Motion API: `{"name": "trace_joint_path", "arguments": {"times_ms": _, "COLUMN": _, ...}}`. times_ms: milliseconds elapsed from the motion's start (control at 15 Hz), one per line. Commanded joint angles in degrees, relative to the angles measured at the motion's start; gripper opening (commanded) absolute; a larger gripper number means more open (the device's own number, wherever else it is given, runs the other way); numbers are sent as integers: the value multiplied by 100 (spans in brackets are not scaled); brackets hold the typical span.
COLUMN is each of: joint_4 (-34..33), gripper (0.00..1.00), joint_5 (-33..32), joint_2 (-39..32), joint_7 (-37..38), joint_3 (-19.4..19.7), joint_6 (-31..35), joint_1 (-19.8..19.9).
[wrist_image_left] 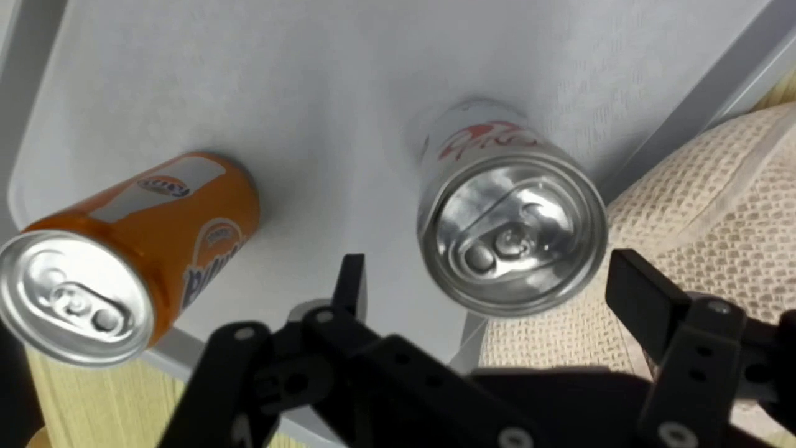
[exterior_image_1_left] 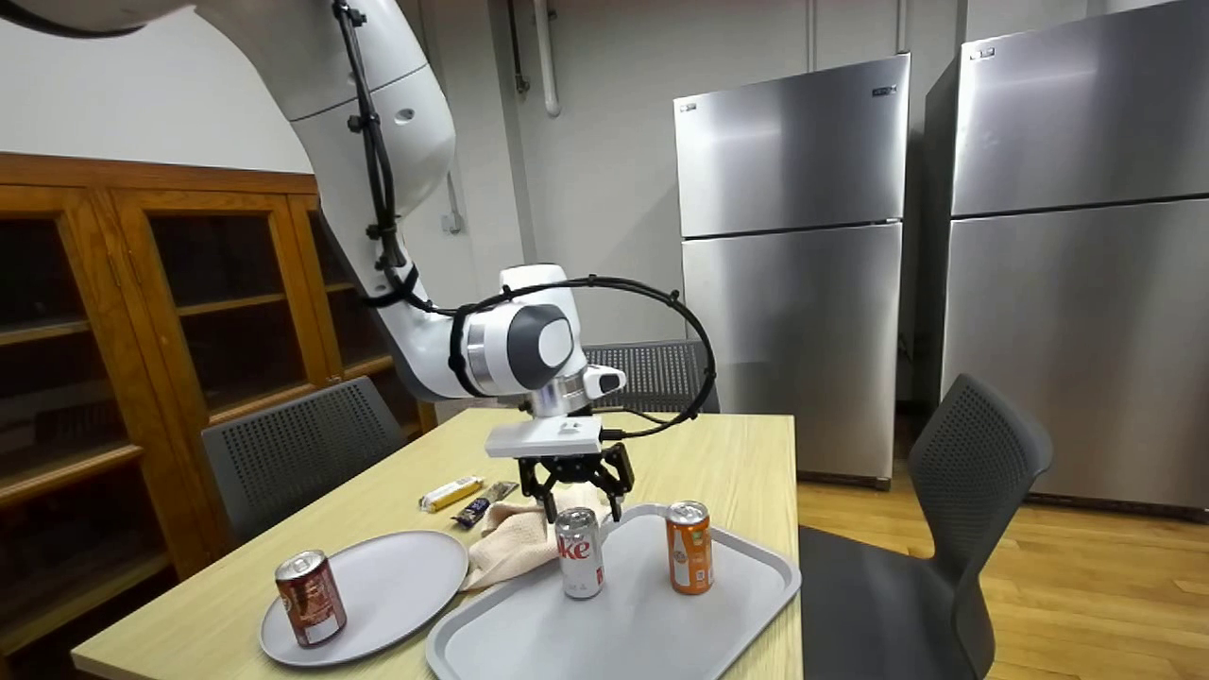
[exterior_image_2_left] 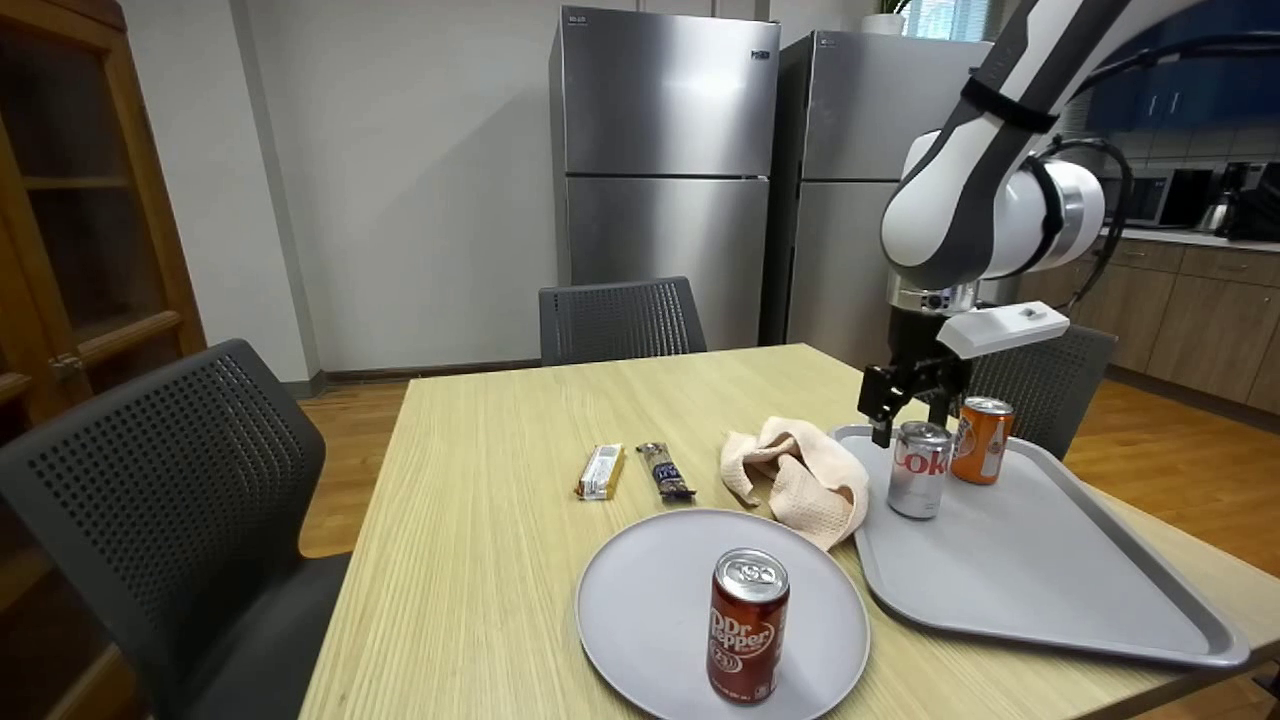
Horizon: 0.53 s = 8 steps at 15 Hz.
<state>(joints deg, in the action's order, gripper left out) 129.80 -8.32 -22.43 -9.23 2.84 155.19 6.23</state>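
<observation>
Jaws spread near silver "Coke" can (exterior_image_2_left: 917, 480), red "Dr Pepper 23" can (exterior_image_2_left: 745, 640), orange can (wrist_image_left: 180, 218), lettering unclear

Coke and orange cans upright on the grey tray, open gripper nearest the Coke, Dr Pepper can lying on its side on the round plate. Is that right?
Not quite: both exterior views show the Dr Pepper can upright on the round plate. The rest is right: Coke can and orange can upright on the grey tray, open gripper nearest the Coke can.
</observation>
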Motion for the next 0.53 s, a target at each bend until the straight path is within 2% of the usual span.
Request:
{"name": "trace_joint_path", "arguments": {"times_ms": 0, "joint_4": 13, "gripper": 100, "joint_5": 132, "joint_2": 293, "joint_7": -242, "joint_3": -89, "joint_6": 104, "joint_1": 68}}
{"name": "trace_joint_path", "arguments": {"times_ms": 467, "joint_4": 50, "gripper": 100, "joint_5": 27, "joint_2": 567, "joint_7": -63, "joint_3": -193, "joint_6": 288, "joint_1": -228}}
